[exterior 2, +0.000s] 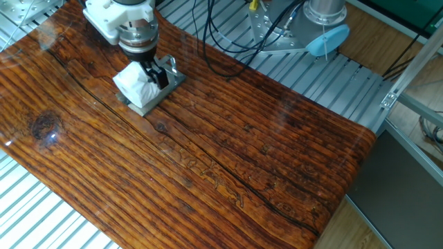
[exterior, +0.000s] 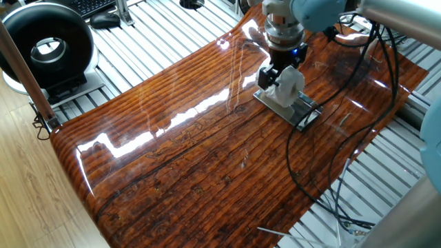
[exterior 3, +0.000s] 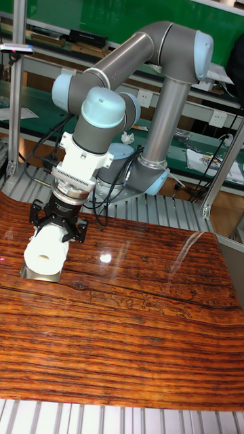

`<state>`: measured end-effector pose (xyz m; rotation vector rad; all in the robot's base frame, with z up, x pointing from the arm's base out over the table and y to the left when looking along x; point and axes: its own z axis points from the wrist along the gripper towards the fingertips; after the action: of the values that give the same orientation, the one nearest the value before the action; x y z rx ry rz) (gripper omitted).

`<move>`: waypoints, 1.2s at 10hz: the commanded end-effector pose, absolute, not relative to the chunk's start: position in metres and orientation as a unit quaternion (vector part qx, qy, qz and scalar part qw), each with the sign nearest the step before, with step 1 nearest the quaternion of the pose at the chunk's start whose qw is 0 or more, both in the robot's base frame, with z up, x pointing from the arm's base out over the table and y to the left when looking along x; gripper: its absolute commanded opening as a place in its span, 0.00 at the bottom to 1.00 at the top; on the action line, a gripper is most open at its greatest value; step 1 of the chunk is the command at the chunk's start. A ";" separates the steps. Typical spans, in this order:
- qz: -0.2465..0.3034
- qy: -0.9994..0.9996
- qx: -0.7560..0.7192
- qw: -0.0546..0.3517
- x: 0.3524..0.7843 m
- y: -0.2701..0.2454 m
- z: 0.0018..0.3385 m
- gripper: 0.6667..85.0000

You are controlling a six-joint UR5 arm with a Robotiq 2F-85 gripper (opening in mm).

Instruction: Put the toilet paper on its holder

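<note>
The toilet paper (exterior: 289, 84) (exterior 2: 135, 84) (exterior 3: 46, 253) is a white roll, held on its side with its hollow core facing the tall fixed view. My gripper (exterior: 278, 74) (exterior 2: 151, 73) (exterior 3: 57, 229) comes straight down from above and is shut on the roll. The roll sits low over the holder (exterior: 302, 109) (exterior 2: 167, 81), a shiny silver plate lying flat on the glossy wooden table (exterior: 193, 158). I cannot tell whether roll and plate touch. In the tall fixed view only a sliver of the holder (exterior 3: 26, 273) shows under the roll.
Black cables (exterior: 358, 96) loop over the table beside the holder. A round black device (exterior: 47, 47) stands off the table's far left corner. The arm's base (exterior 2: 325, 10) and a blue part (exterior 2: 329, 38) stand behind the table's back edge.
</note>
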<state>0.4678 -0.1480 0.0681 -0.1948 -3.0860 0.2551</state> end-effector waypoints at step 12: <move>0.067 -0.994 -0.086 0.029 0.438 -0.139 0.071 0.00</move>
<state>0.4405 -0.1432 0.0701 -0.2459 -3.0585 0.2304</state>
